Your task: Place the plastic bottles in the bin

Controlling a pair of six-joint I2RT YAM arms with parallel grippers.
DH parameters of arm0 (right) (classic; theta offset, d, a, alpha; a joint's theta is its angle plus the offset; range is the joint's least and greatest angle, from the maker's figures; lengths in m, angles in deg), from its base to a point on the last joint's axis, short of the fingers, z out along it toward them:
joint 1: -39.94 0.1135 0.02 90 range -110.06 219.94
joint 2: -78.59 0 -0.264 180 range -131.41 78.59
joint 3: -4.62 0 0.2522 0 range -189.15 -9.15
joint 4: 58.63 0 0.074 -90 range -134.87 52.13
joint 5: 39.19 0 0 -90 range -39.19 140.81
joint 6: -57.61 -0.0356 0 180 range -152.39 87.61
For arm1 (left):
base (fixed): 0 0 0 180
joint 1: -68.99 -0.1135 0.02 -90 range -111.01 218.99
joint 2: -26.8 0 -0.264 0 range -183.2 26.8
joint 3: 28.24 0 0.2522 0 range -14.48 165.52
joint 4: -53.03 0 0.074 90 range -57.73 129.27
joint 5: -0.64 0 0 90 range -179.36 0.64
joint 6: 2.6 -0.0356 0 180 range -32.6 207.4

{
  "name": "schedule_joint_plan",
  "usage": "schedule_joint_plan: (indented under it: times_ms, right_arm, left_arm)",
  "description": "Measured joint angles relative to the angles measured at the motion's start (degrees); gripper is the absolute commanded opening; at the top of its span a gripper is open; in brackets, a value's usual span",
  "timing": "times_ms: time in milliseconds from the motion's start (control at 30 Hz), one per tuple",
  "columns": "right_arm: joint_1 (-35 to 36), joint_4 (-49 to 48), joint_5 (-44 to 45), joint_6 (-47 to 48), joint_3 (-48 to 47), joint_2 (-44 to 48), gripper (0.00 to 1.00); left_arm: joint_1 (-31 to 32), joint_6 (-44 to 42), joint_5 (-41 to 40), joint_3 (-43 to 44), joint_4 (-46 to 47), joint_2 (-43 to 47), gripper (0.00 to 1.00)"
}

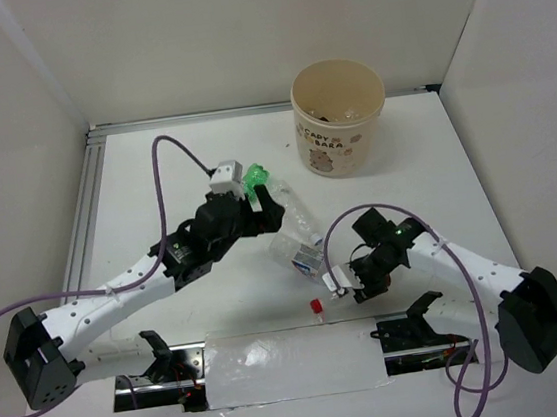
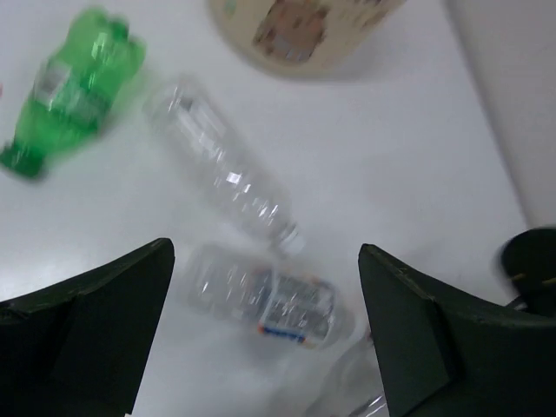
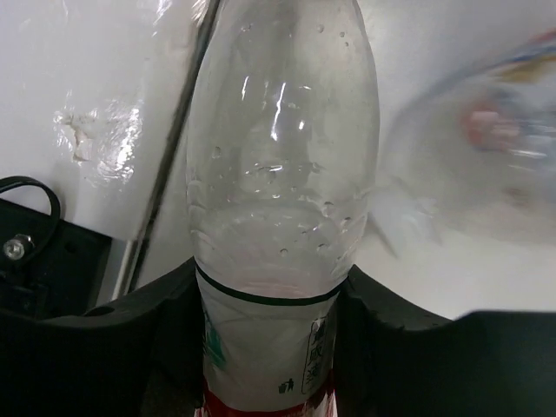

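The right gripper [image 3: 274,295] is clenched on a clear bottle [image 3: 282,174] near six o'clock, seemingly ready to carry it to the bin [image 1: 340,146] at one o'clock, while the left gripper [image 2: 265,261] hangs spread-jawed over the loose bottles [image 2: 234,182] mid-table, probably lining up a pick.

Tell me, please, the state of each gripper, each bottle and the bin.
left gripper: open, empty, above the lying bottles.
right gripper: shut on the clear plastic bottle with a red label.
round beige bin with cartoon prints: upright, open-topped, something inside.
green plastic bottle: lying on its side, free.
long clear plastic bottle: lying on its side, free.
clear plastic bottle with a blue-white label: lying on its side, free.
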Motion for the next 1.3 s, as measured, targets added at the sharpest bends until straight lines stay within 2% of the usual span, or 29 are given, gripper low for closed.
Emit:
schedule_joint_plan:
  times_ms: [133,267,367,500,633,733,900,967,1033,1067,1100,1200,1300]
  right_arm:
    - [-1.49,5.31,-2.75,0.02,-10.51,4.55,0.17]
    - [-2.73,5.20,-6.25,-4.72,-25.83,7.04,0.20]
    - [-5.16,-0.96,-7.21,-11.87,-32.46,7.98,0.21]
    - [-8.61,-16.04,-3.96,-23.19,-34.07,6.60,0.23]
    - [-13.81,-31.45,-1.07,-32.83,-37.40,-1.31,0.26]
    - [-18.05,-41.00,-0.26,-40.17,-44.06,-12.68,0.27]
    - [-22.23,-47.47,-0.02,-47.71,-55.25,-26.51,0.32]
    - [-22.51,-48.46,-0.42,-49.29,-59.52,-30.16,0.42]
    - [-22.95,-49.59,-1.33,-50.86,-63.65,-33.70,0.66]
    - [-23.08,-50.14,-1.77,-51.47,-65.16,-35.23,0.92]
    - [-23.32,-50.16,-2.43,-52.28,-66.71,-36.89,1.00]
    - [-24.65,-50.21,-4.11,-54.01,-70.34,-41.48,1.00]
    - [-27.12,-49.18,-6.47,-57.42,-69.96,-42.86,1.00]
  left_arm:
    - [1.18,4.74,-0.15,-7.52,-7.93,2.86,1.00]
    - [1.33,11.89,0.66,-8.72,-15.13,4.98,1.00]
    - [1.29,19.96,2.19,-8.79,-17.68,6.49,1.00]
    - [1.62,32.85,5.07,-11.08,-18.62,6.82,1.00]
    - [3.21,42.73,7.61,-15.89,-16.85,5.95,1.00]
    - [3.85,47.84,8.68,-16.61,-15.52,3.54,1.00]
    - [4.13,52.61,9.27,-16.61,-10.82,-1.11,1.00]
    - [4.17,54.16,9.40,-16.50,-9.07,-3.08,1.00]
    - [4.37,55.67,9.60,-15.69,-8.09,-5.73,1.00]
    - [4.50,56.26,9.73,-14.86,-7.85,-7.54,1.00]
    - [4.63,57.00,9.77,-14.01,-7.61,-9.25,1.00]
    - [5.03,58.49,9.99,-12.17,-6.60,-13.38,1.00]
    - [5.31,59.91,10.25,-10.36,-6.43,-16.59,1.00]
